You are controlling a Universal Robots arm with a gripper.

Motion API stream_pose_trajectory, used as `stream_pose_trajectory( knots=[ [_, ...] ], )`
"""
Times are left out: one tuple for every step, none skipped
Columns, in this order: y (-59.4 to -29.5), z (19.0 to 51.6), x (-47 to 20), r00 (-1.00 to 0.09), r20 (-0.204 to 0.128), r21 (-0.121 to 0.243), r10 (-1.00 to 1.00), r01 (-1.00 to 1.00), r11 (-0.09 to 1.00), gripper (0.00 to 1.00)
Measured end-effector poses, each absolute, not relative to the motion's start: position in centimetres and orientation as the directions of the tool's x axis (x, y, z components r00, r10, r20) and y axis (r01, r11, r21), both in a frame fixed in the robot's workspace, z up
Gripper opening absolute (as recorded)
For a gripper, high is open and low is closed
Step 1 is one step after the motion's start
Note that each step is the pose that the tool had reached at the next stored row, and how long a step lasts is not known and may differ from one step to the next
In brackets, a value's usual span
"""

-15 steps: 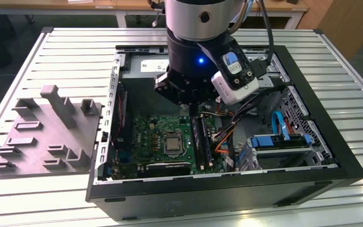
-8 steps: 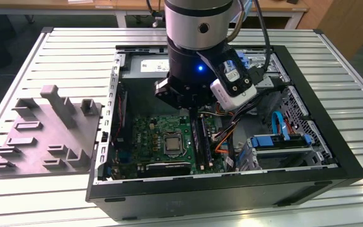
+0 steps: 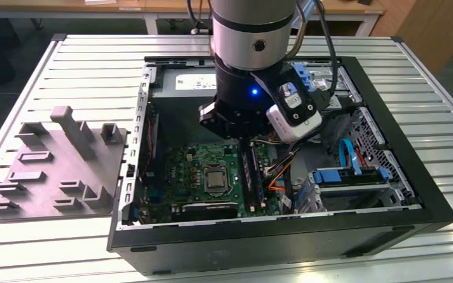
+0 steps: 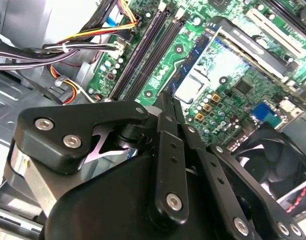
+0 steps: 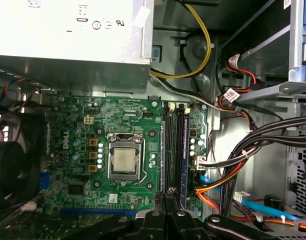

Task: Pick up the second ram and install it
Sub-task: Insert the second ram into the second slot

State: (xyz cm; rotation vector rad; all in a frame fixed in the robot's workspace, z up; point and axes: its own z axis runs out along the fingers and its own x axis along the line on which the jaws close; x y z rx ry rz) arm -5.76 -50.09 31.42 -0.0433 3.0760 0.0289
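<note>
My gripper (image 5: 166,194) hangs inside the open computer case, just above the green motherboard (image 5: 78,150). Its two black fingers are pressed together, shut, with a thin memory stick held between them. The fingertips (image 4: 165,97) hover at one end of the long black memory slots (image 5: 172,145). A thin dark blue strip (image 5: 184,145) stands on edge in the outermost slot. In the exterior view the gripper (image 3: 246,146) sits over the slots (image 3: 250,174), beside the processor socket (image 3: 213,177).
A grey plastic tray (image 3: 53,165) with upright blocks lies on the slatted table at the exterior view's left. The case walls (image 3: 289,236) ring the gripper. A silver power supply (image 5: 68,30), a black fan (image 5: 8,165) and cable bundles (image 5: 243,160) crowd the board.
</note>
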Motion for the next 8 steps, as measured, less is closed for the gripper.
stream_pose_trajectory(
  knots=[
    [-50.02, 31.32, -5.65, -0.997, -0.065, 0.018, -0.028, -0.029, 0.999, 0.11],
    [-49.95, 31.25, -5.58, -0.997, -0.065, 0.018, -0.028, -0.029, 0.999, 0.11],
    [-49.88, 31.2, -5.51, -0.997, -0.065, 0.018, -0.028, -0.029, 0.999, 0.11],
    [-49.8, 31.14, -5.44, -0.997, -0.065, 0.018, -0.028, -0.029, 0.999, 0.11],
    [-49.72, 31.06, -5.34, -0.997, -0.065, 0.018, -0.028, -0.029, 0.999, 0.11],
    [-49.65, 30.98, -5.21, -0.997, -0.065, 0.018, -0.028, -0.029, 0.999, 0.11],
    [-49.6, 30.89, -5.07, -0.997, -0.065, 0.018, -0.028, -0.029, 0.999, 0.11],
    [-49.57, 30.79, -4.94, -0.997, -0.065, 0.018, -0.028, -0.029, 0.999, 0.11]
  ],
)
